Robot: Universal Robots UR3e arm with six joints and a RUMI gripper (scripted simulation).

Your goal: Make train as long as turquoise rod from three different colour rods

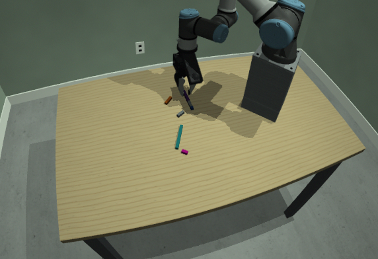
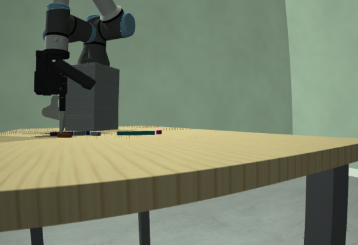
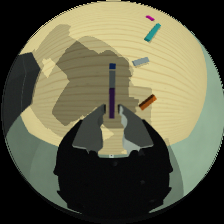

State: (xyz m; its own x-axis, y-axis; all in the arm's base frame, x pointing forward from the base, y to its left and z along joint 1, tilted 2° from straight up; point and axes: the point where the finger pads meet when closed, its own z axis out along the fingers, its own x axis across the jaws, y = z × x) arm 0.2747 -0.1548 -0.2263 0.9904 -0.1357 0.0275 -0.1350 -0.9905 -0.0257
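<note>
A purple rod (image 3: 112, 101) lies flat on the table in the arm's shadow, with a grey rod (image 3: 112, 78) and a short blue rod (image 3: 112, 65) in line beyond it, end to end. The line also shows in the top view (image 1: 188, 101). My gripper (image 3: 111, 105) (image 2: 62, 129) stands straight down over the near end of the purple rod, its fingers a little apart on either side of it, low at the table. The turquoise rod (image 1: 179, 137) lies apart nearer the table's middle, with the magenta rod (image 1: 184, 152) by its near end.
An orange rod (image 1: 168, 100) lies just left of the gripper. A second grey rod (image 1: 180, 113) lies between the line and the turquoise rod. The robot's grey base block (image 1: 269, 84) stands at the back right.
</note>
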